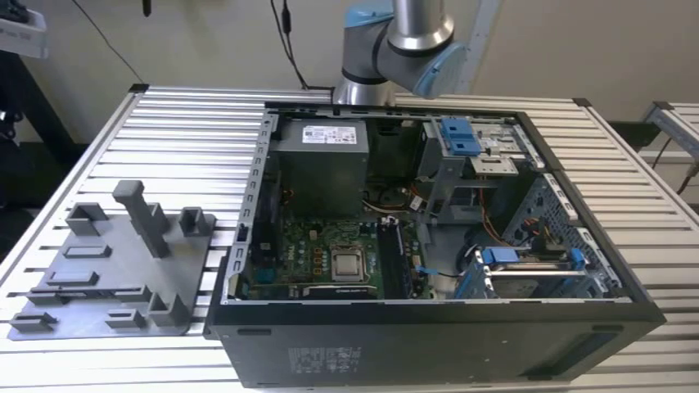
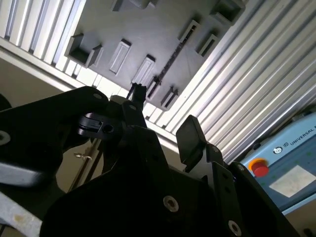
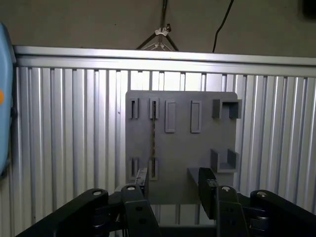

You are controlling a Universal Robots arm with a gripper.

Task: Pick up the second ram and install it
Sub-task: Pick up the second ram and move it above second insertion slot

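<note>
A black open-sided computer case [image 1: 437, 344] lies on the silver ribbed table [image 1: 186, 131]. Inside it are a green motherboard [image 1: 317, 246] with a silver square processor socket [image 1: 349, 264], a grey power-supply box [image 1: 317, 164] at twelve o'clock from the board, and blue plastic clips [image 1: 461, 135] on the drive bays toward two o'clock. The case's near wall hides the board's lower edge, and whether the dark slots beside the socket carry anything is hard to make out.

At nine o'clock from the case in the exterior view sits a flat grey plastic holder plate [image 1: 180, 274] with low blocks and a tall grey post [image 1: 140, 217]. The second ram [image 3: 152, 140], a thin near-black stick, stands on its long edge on this plate, each end caught in a slotted grey block. It also shows as a dark line in the second wrist view [image 2: 173, 57].

The black gripper [image 3: 175, 182] hangs above the plate, clear of the stick, its jaws spread with nothing between them. The second wrist view [image 2: 165, 111] shows the same. Its body is cut off by the picture edges in both wrist views. The silver and blue arm [image 1: 399, 49] rises behind the case at twelve o'clock and is cut off by the exterior view's upper edge.
</note>
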